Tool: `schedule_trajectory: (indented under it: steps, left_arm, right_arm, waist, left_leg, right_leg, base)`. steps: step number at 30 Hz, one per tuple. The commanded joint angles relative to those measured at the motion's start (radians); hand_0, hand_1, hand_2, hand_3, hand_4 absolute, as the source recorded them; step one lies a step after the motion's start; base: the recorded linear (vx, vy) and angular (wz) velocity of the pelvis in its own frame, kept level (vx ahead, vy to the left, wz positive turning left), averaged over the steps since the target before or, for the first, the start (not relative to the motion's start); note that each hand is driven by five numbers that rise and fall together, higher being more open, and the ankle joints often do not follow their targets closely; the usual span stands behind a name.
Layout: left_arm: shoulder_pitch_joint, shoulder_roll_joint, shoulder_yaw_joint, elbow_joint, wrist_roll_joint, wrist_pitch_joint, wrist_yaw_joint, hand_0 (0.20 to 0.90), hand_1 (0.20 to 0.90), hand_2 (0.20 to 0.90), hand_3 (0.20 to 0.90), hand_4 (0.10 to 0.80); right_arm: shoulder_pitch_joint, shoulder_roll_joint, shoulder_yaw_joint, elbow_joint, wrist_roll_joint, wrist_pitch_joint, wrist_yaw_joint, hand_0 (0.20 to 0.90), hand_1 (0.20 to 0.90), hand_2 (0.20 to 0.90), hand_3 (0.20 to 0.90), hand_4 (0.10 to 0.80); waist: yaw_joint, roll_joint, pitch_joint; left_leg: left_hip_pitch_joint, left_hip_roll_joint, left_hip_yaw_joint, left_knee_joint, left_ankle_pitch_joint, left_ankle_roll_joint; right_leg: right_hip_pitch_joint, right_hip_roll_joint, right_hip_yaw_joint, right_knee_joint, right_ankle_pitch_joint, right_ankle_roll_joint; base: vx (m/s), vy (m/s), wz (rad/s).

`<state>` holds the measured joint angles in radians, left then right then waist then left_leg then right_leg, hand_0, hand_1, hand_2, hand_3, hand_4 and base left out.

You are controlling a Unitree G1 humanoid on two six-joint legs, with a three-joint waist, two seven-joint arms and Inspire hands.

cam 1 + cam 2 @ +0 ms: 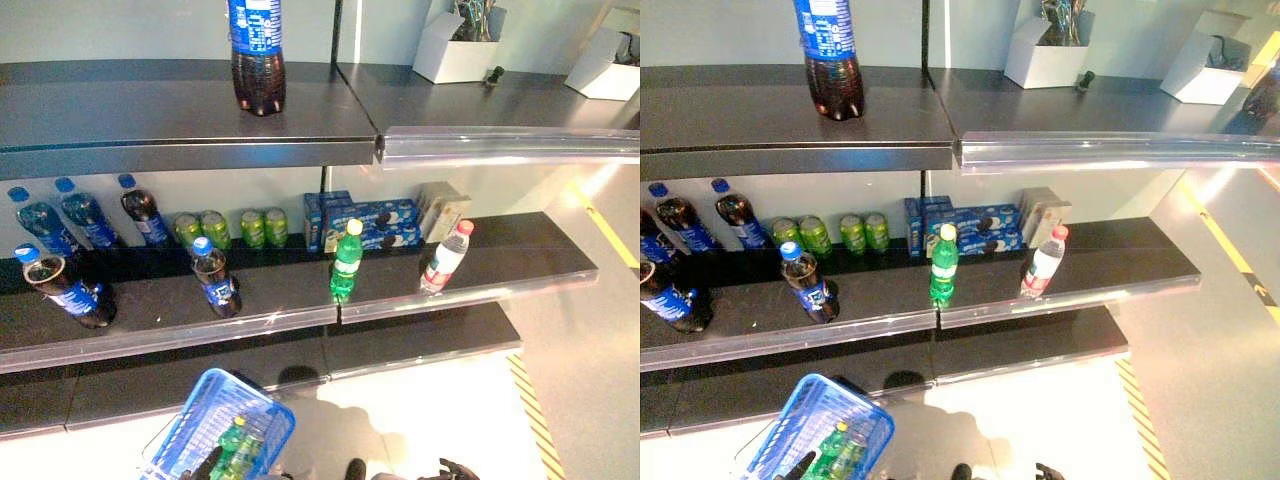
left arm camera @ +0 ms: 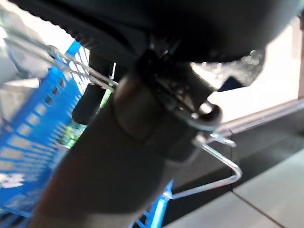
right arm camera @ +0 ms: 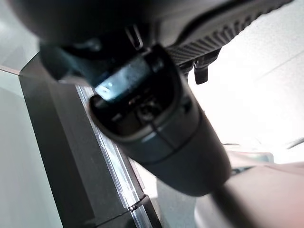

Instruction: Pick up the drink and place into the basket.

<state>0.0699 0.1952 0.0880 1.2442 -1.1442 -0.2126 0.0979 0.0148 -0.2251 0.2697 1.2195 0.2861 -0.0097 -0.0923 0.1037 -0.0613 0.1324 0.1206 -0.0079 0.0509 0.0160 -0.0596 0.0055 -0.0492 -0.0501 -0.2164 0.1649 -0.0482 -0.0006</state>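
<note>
The left hand (image 2: 142, 142) is curled round the wire handle (image 2: 209, 137) of the blue basket (image 1: 190, 430), which hangs low in front of the shelves. The right hand (image 1: 455, 470) shows only as a dark tip at the bottom edge of the eye views; whether its fingers are closed I cannot tell, and its wrist view shows nothing held past it.

Green bottles (image 1: 235, 445) already lie in the basket. More drinks stand on the middle shelf (image 1: 420, 300): a green bottle (image 1: 346, 262) near the front edge, a clear bottle (image 1: 444, 258) to its right, a cola bottle (image 1: 214, 277) to its left.

This looks like the gap between one drop and the next pick. The next move calls for raising the right hand to the shelf and closing round an upright bottle without tipping its neighbours.
</note>
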Motion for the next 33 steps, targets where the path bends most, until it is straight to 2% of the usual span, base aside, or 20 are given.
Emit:
schedule_trajectory:
  steps: [1, 2, 3, 5, 7, 8, 9, 11, 12, 13, 15, 16, 18, 20, 22, 23, 24, 26, 28, 33]
  left_arm:
    - [-0.014, -0.035, 0.014, -0.041, -0.006, -0.084, -0.025, 0.3, 0.3, 0.3, 0.2, 0.1]
    - [-0.017, -0.033, 0.018, -0.039, -0.013, -0.081, -0.019, 0.3, 0.3, 0.3, 0.2, 0.1]
    - [-0.028, -0.028, 0.036, -0.026, -0.011, -0.084, -0.018, 0.3, 0.3, 0.3, 0.2, 0.1]
    - [-0.032, -0.02, 0.038, -0.014, 0.002, -0.089, -0.04, 0.3, 0.3, 0.3, 0.2, 0.1]
    - [-0.031, -0.012, 0.023, -0.024, 0.009, -0.087, -0.034, 0.3, 0.3, 0.3, 0.2, 0.1]
    - [-0.035, -0.01, 0.01, -0.027, 0.01, -0.09, -0.025, 0.3, 0.3, 0.3, 0.2, 0.1]
    - [-0.037, -0.009, 0.006, -0.026, 0.01, -0.091, -0.024, 0.3, 0.3, 0.3, 0.2, 0.1]
    - [-0.081, -0.003, -0.006, -0.032, 0.025, -0.08, -0.007, 0.3, 0.3, 0.3, 0.2, 0.1]
    - [-0.107, 0.003, -0.022, -0.037, 0.02, -0.069, -0.003, 0.3, 0.3, 0.3, 0.2, 0.1]
    - [-0.126, 0.007, -0.03, -0.054, 0.022, -0.055, 0.002, 0.3, 0.3, 0.3, 0.2, 0.1]
    - [-0.124, 0.009, -0.029, -0.088, 0.021, -0.042, 0.019, 0.3, 0.3, 0.3, 0.2, 0.1]
    - [-0.115, 0.008, -0.04, -0.116, 0.037, -0.037, 0.03, 0.3, 0.3, 0.3, 0.2, 0.1]
    - [-0.103, -0.005, -0.038, -0.131, 0.069, -0.047, 0.035, 0.3, 0.3, 0.3, 0.2, 0.1]
    - [-0.095, -0.014, -0.041, -0.133, 0.076, -0.058, 0.014, 0.3, 0.3, 0.3, 0.2, 0.1]
    - [-0.093, -0.023, -0.042, -0.135, 0.085, -0.052, 0.006, 0.3, 0.3, 0.3, 0.2, 0.1]
    - [-0.096, -0.034, -0.049, -0.135, 0.112, -0.045, -0.003, 0.3, 0.3, 0.3, 0.2, 0.1]
    - [-0.096, -0.034, -0.049, -0.135, 0.112, -0.045, -0.003, 0.3, 0.3, 0.3, 0.2, 0.1]
    - [-0.104, -0.039, -0.072, -0.13, 0.12, -0.029, -0.004, 0.3, 0.3, 0.3, 0.2, 0.1]
    - [-0.095, -0.049, -0.083, -0.114, 0.09, -0.035, 0.009, 0.3, 0.3, 0.3, 0.2, 0.1]
    - [-0.092, -0.046, -0.071, -0.077, 0.096, -0.039, 0.012, 0.3, 0.3, 0.3, 0.2, 0.1]
  right_arm:
    - [-0.053, 0.039, 0.034, -0.026, -0.017, 0.002, -0.004, 0.9, 0.9, 0.9, 0.9, 0.8]
    - [-0.054, 0.043, 0.042, -0.027, -0.015, 0.013, -0.01, 0.9, 0.9, 0.9, 0.9, 0.8]
    - [-0.057, 0.053, 0.046, -0.012, -0.021, 0.025, -0.009, 0.9, 0.9, 0.9, 0.9, 0.8]
    - [-0.056, 0.056, 0.051, 0.003, -0.041, -0.001, 0.009, 0.9, 0.9, 0.9, 0.9, 0.8]
    - [-0.057, 0.051, 0.052, 0.007, -0.032, -0.015, 0.017, 0.9, 0.9, 0.9, 0.9, 0.8]
    - [-0.059, 0.048, 0.053, 0.001, -0.012, -0.007, 0.015, 0.9, 0.9, 0.9, 0.9, 0.8]
    - [-0.06, 0.047, 0.053, -0.001, -0.009, -0.005, 0.014, 0.9, 0.9, 0.9, 0.9, 0.8]
    - [-0.07, 0.048, 0.047, -0.006, 0.005, -0.005, 0.007, 0.9, 0.9, 0.9, 0.9, 0.8]
    - [-0.071, 0.048, 0.049, -0.004, 0.014, -0.016, 0.005, 0.9, 0.9, 0.9, 0.9, 0.8]
    - [-0.071, 0.048, 0.047, -0.007, 0.008, -0.025, 0.003, 0.9, 0.9, 0.9, 0.9, 0.8]
    - [-0.078, 0.048, 0.053, -0.015, -0.012, -0.01, 0.005, 0.9, 0.9, 0.9, 0.9, 0.8]
    - [-0.081, 0.045, 0.067, -0.034, -0.028, 0.013, 0.013, 0.9, 0.9, 0.9, 0.9, 0.8]
    - [-0.074, 0.039, 0.081, -0.06, -0.044, 0.034, 0.02, 0.9, 0.9, 0.9, 0.9, 0.8]
    - [-0.063, 0.03, 0.107, -0.09, -0.049, 0.035, 0.041, 0.9, 0.9, 0.9, 0.9, 0.8]
    - [-0.055, 0.021, 0.118, -0.115, -0.022, 0.035, 0.036, 0.9, 0.9, 0.9, 0.9, 0.8]
    - [-0.044, 0.013, 0.103, -0.131, 0.008, 0.033, 0.025, 0.9, 0.9, 0.9, 0.9, 0.8]
    - [-0.044, 0.013, 0.103, -0.131, 0.008, 0.033, 0.025, 0.9, 0.9, 0.9, 0.9, 0.8]
    - [-0.044, 0.002, 0.086, -0.117, 0.03, 0.006, 0.014, 0.9, 0.9, 0.9, 0.9, 0.8]
    - [-0.058, -0.01, 0.075, -0.107, 0.044, -0.003, 0.01, 0.9, 0.9, 0.9, 0.9, 0.8]
    - [-0.052, -0.009, 0.057, -0.089, 0.03, -0.024, 0.024, 0.9, 0.9, 0.9, 0.9, 0.8]
  waist:
    - [0.025, 0.052, 0.008]
    - [0.028, 0.048, 0.006]
    - [0.033, 0.03, 0.007]
    - [0.031, 0.03, 0.0]
    - [0.02, 0.036, 0.0]
    - [0.015, 0.035, -0.002]
    - [0.014, 0.037, -0.005]
    - [0.005, 0.041, 0.005]
    - [-0.009, 0.044, 0.007]
    - [-0.027, 0.048, 0.009]
    - [-0.034, 0.053, 0.011]
    - [-0.029, 0.052, 0.006]
    - [-0.018, 0.042, 0.002]
    - [-0.003, 0.023, 0.006]
    - [0.007, 0.015, 0.011]
    - [0.004, 0.012, 0.018]
    - [0.003, 0.012, 0.018]
    - [-0.01, 0.008, 0.025]
    - [-0.025, 0.001, 0.022]
    - [-0.056, 0.029, -0.007]
  left_leg:
    - [-0.117, -0.11, -0.017, 0.011, 0.084, -0.005]
    - [-0.114, -0.113, -0.029, 0.012, 0.081, -0.003]
    - [-0.105, -0.117, -0.037, 0.021, 0.077, 0.008]
    - [-0.089, -0.104, -0.044, 0.012, 0.068, 0.035]
    - [-0.068, -0.09, -0.052, 0.003, 0.062, 0.041]
    - [-0.07, -0.085, -0.058, 0.013, 0.057, 0.042]
    - [-0.075, -0.081, -0.061, 0.017, 0.057, 0.04]
    - [-0.087, -0.065, -0.098, 0.054, 0.036, 0.03]
    - [-0.088, -0.06, -0.129, 0.058, 0.021, 0.026]
    - [-0.08, -0.052, -0.169, 0.058, -0.002, 0.017]
    - [-0.06, -0.02, -0.186, 0.048, -0.011, 0.002]
    - [-0.064, 0.023, -0.18, 0.041, -0.006, -0.015]
    - [-0.084, 0.06, -0.173, 0.051, 0.015, -0.048]
    - [-0.13, 0.114, -0.142, 0.062, 0.06, -0.082]
    - [-0.15, 0.157, -0.086, 0.043, 0.112, -0.101]
    - [-0.17, 0.177, -0.026, 0.036, 0.143, -0.102]
    - [-0.171, 0.177, -0.027, 0.036, 0.143, -0.102]
    - [-0.185, 0.179, 0.043, 0.088, 0.135, -0.096]
    - [-0.16, 0.143, 0.056, 0.148, 0.084, -0.079]
    - [-0.066, 0.139, 0.061, -0.004, 0.103, -0.087]
  right_leg:
    - [0.104, 0.078, -0.024, 0.108, -0.02, 0.069]
    - [0.102, 0.077, -0.023, 0.133, -0.021, 0.074]
    - [0.108, 0.068, -0.014, 0.215, 0.02, 0.106]
    - [0.056, 0.068, 0.016, 0.42, 0.114, 0.149]
    - [-0.009, 0.058, 0.05, 0.515, 0.135, 0.155]
    - [-0.016, 0.027, 0.059, 0.456, 0.123, 0.141]
    - [-0.016, 0.021, 0.059, 0.433, 0.124, 0.137]
    - [-0.008, -0.091, 0.109, 0.172, 0.126, 0.107]
    - [-0.009, -0.117, 0.165, 0.039, 0.138, 0.105]
    - [-0.02, -0.15, 0.246, -0.078, 0.196, 0.124]
    - [-0.038, -0.162, 0.272, -0.072, 0.218, 0.143]
    - [0.007, -0.138, 0.232, -0.086, 0.122, 0.141]
    - [0.048, -0.129, 0.196, -0.116, 0.105, 0.136]
    - [0.06, -0.11, 0.155, -0.12, 0.084, 0.117]
    - [0.073, -0.1, 0.087, -0.129, 0.077, 0.102]
    - [0.085, -0.094, 0.029, -0.129, 0.065, 0.084]
    - [0.085, -0.094, 0.028, -0.129, 0.065, 0.084]
    - [0.091, -0.097, -0.019, -0.127, 0.056, 0.065]
    - [0.086, -0.11, -0.019, -0.115, 0.06, 0.06]
    - [0.084, -0.095, 0.0, -0.094, 0.054, 0.064]
  base:
    - [0.232, -0.172, 0.22]
    - [0.261, -0.206, 0.2]
    - [0.231, -0.191, 0.04]
    - [0.178, -0.171, -0.1]
    - [0.145, -0.185, -0.24]
    - [0.144, -0.208, -0.04]
    - [0.139, -0.274, 0.31]
    - [0.139, -0.443, 0.53]
    - [0.145, -0.63, 0.5]
    - [0.11, -0.593, 0.77]
    - [0.067, -0.453, 1.21]
    - [0.041, -0.467, 1.32]
    - [-0.009, -0.48, 1.01]
    - [-0.093, -0.418, 0.45]
    - [-0.11, -0.332, 0.56]
    - [-0.102, -0.23, 0.85]
    - [-0.135, -0.201, 1.06]
    - [-0.128, -0.065, 1.1]
    - [-0.084, 0.083, 0.82]
    - [0.029, 0.14, 0.31]
